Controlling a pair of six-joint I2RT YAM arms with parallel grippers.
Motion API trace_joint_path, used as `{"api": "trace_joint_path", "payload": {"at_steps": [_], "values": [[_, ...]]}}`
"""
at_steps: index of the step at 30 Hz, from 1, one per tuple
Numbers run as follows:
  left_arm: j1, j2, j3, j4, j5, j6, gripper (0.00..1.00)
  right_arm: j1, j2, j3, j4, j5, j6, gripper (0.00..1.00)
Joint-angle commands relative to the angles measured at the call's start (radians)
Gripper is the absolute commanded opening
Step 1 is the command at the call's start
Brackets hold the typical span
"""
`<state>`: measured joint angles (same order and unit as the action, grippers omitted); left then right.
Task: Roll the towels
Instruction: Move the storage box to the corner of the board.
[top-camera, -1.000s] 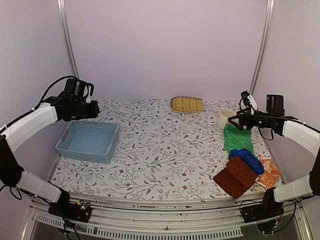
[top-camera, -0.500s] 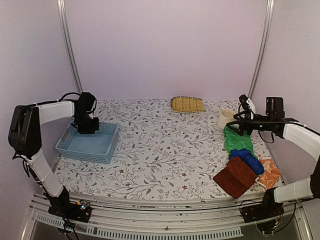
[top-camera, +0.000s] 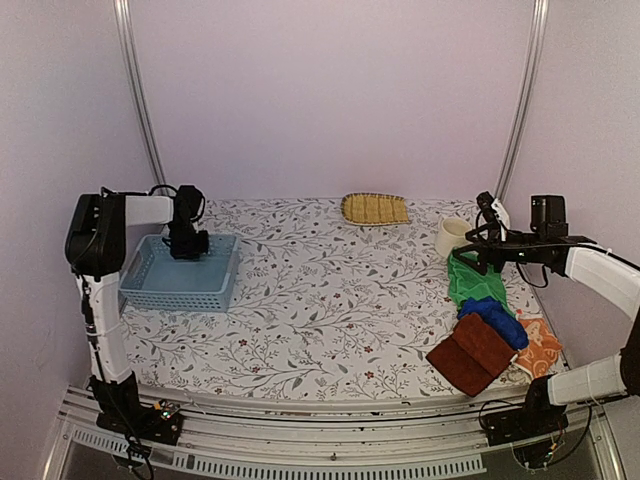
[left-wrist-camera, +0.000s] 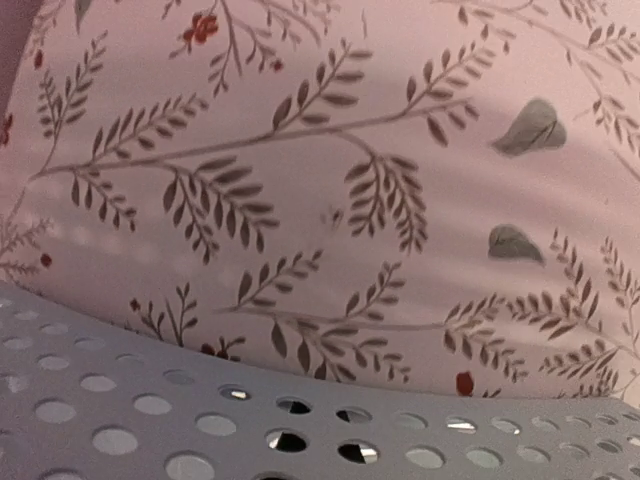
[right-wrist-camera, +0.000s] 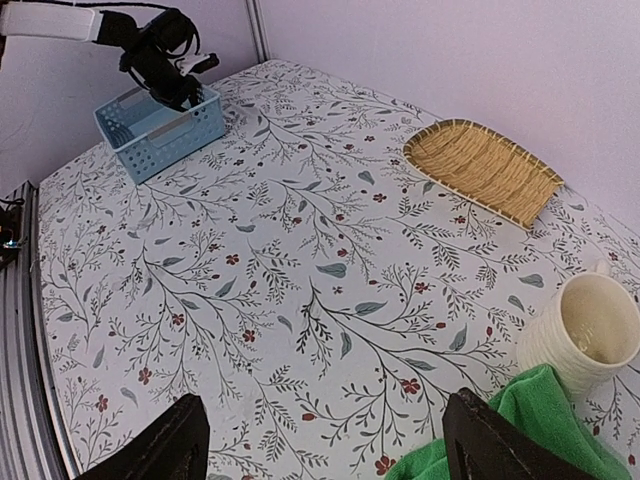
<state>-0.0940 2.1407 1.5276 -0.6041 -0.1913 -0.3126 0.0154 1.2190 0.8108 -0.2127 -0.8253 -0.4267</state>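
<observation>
lying near the green towel (top-camera: 468, 280), the brown towel (top-camera: 472, 354) shows only overhead.

I can read no writing, label, brand or number in any of my views. The tablecloth (top-camera: 330, 290) carries only a printed pattern of twigs, leaves and small red flowers, with no letters on it.
</observation>
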Motion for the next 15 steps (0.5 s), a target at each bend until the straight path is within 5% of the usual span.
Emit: {"api": "trace_joint_path", "payload": {"at_steps": [1, 10, 15], "values": [[0.011, 0.112, 0.183, 0.019, 0.004, 0.042, 0.00, 0.008, 0.027, -0.005, -0.004, -0.009, -0.016, 0.83], [0.014, 0.492, 0.810, -0.105, -0.005, 0.131, 0.00, 0.008, 0.068, -0.001, 0.002, 0.006, -0.017, 0.82], [0.013, 0.454, 0.815, -0.079, -0.027, 0.108, 0.00, 0.008, 0.073, 0.009, 0.000, 0.059, -0.011, 0.82]]}}
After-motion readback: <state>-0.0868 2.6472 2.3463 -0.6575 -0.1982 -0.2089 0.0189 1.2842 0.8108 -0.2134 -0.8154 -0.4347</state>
